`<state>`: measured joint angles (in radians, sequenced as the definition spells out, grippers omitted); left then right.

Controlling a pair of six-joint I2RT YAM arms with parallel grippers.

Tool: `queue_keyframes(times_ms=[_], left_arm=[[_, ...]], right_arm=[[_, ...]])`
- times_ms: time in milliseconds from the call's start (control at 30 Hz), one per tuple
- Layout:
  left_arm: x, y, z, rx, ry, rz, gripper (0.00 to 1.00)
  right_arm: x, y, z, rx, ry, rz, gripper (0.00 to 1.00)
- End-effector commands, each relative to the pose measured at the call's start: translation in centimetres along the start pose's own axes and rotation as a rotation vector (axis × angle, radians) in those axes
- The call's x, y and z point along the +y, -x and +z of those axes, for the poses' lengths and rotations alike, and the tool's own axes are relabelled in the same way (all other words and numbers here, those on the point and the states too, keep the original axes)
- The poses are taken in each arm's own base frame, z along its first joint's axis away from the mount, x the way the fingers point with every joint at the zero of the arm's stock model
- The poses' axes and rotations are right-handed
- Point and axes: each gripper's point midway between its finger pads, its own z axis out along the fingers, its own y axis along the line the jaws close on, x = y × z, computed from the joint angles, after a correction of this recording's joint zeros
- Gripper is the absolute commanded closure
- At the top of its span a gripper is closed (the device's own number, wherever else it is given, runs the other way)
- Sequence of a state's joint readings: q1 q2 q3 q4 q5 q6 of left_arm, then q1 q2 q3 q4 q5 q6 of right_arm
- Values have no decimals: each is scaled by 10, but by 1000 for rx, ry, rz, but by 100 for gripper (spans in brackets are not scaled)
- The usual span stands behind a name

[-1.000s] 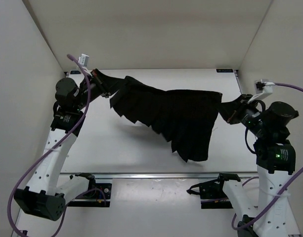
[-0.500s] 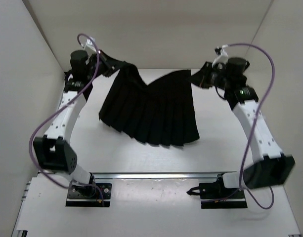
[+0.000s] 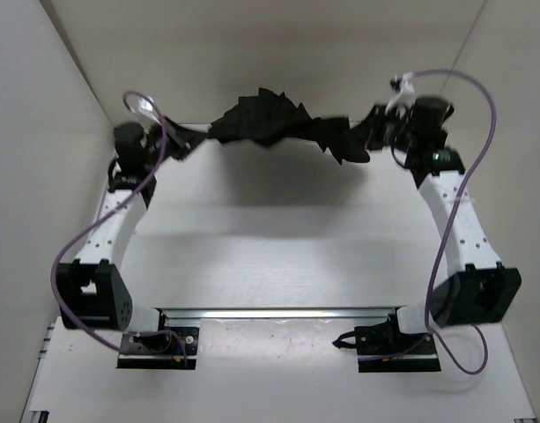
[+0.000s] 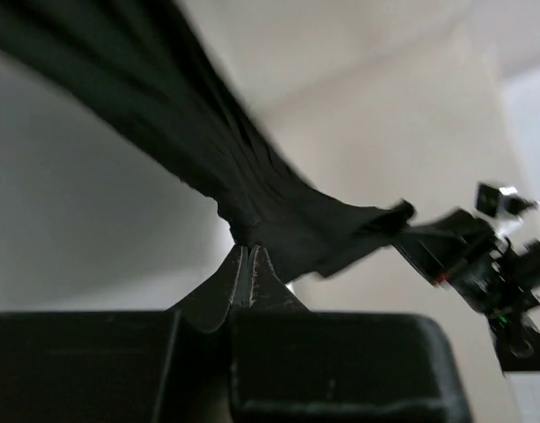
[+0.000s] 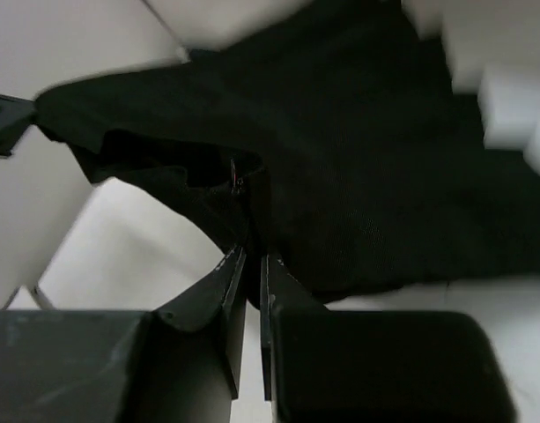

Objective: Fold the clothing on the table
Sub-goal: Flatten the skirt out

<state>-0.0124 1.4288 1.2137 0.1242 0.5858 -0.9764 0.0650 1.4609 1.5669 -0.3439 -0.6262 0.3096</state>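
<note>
Above the far edge of the desk (image 3: 270, 247), my left claw (image 3: 186, 141) and my right claw (image 3: 372, 128) are each pinched tight on one end of the clothing (image 3: 270, 122), which hangs bunched and sagging between them and looks lifted off the surface. I judge this to be the spreading step, before any fold. Next I should draw my claws back toward the near edge, laying the cloth out with its loose end at the far side, then lower it flat onto the middle of the desk. The desk is plain, smooth white, and the white walls (image 3: 40, 132) stand close along its far, left and right edges, so my elbows have little room out there.
</note>
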Motion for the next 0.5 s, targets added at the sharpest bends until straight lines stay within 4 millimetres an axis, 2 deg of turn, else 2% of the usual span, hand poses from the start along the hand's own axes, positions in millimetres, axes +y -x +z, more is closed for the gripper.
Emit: queue_keyframes(times_ms=[0,33,67,100,133,167,200,233,267,333,467], left_arm=[[18,-76,-22,126,13,-28,98],[33,-108,-35,169,41,-53,87],[57,-141,-51,222,92,-99,77],[68,-157,-61,248,124,-127,76],[84,-187,-78,288,157,-137,76],[98,-208,-93,319,202,-146,70],[108,-221,-105,339,249,-125,61],[125,-235,-116,361,314,-118,58],[132,-243,-122,373,337,-106,55],[147,-253,-132,385,402,-116,51],[164,-252,-130,369,475,-66,44]], right_arm=[[-25,-92,-22,96,-85,69,100],[-22,-102,-33,92,-110,81,97],[-28,-148,-38,182,-142,157,90],[-31,-186,-50,248,-184,207,81],[-24,-199,-58,261,-196,224,62],[-26,-239,-70,346,-240,299,50],[-28,-266,-82,382,-290,348,47],[-25,-268,-89,366,-297,357,44],[-30,-282,-98,370,-332,397,44],[-41,-294,-108,360,-394,447,45],[-58,-305,-114,346,-487,521,44]])
